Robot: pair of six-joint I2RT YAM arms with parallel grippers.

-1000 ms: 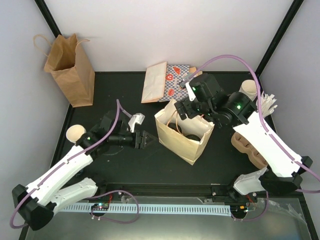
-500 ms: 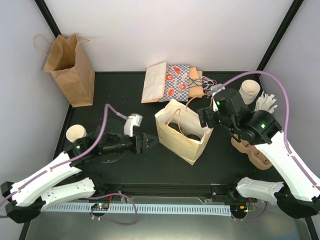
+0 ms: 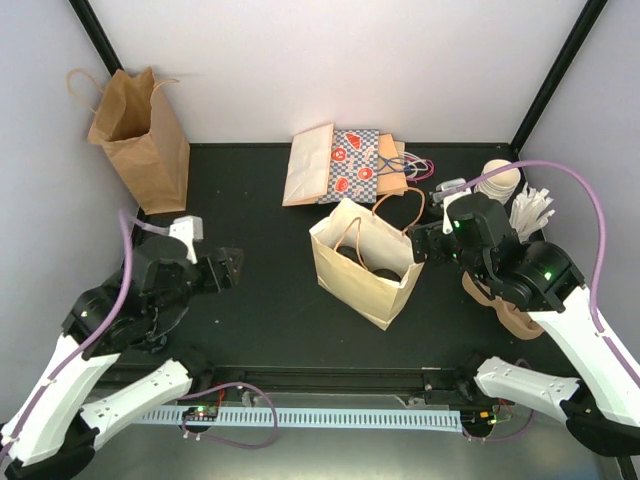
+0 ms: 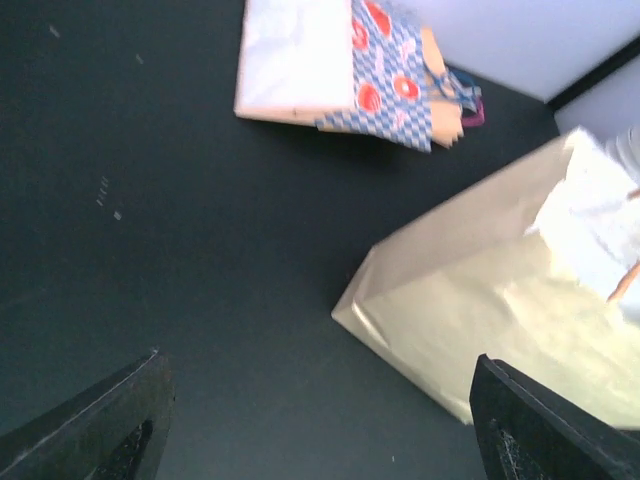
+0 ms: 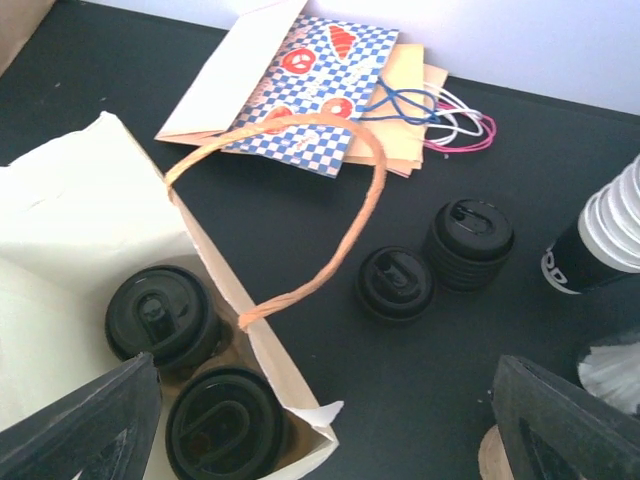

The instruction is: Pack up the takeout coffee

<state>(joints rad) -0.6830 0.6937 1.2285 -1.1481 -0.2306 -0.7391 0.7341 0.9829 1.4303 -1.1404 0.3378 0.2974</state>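
Bag of brown paper [image 3: 140, 140] stands tall in the far left corner of the black table [image 3: 270, 330], with its mouth open. In front of it, the left gripper [image 3: 228, 267] hangs over bare table. Its two fingers [image 4: 110, 430] are wide apart and there is nothing between them. It is well apart from the cream bag [image 3: 362, 272] in the middle of the table. That bag stands with its mouth open and its orange handles [image 5: 330, 200] up. Two coffee cups [image 5: 160, 318] with black lids sit side by side inside it, down at the bottom. Behind the cream bag, a pile of flat bags [image 3: 345, 165] lies on the table, and one has a blue checked pattern with red shapes. The right gripper [image 3: 416, 245] hangs just beside the right edge of the cream bag. Its fingers [image 5: 90, 420] are wide apart too, and it holds nothing. On the table to the right of the bag lie a single black lid [image 5: 395, 283] and a short stack of black lids [image 5: 470, 240]. Farther right stands a stack of white cups [image 3: 500, 178], next to a bundle of white sticks [image 3: 530, 210]. A brown cup tray [image 3: 505, 305] lies in front of them, partly under the right arm.
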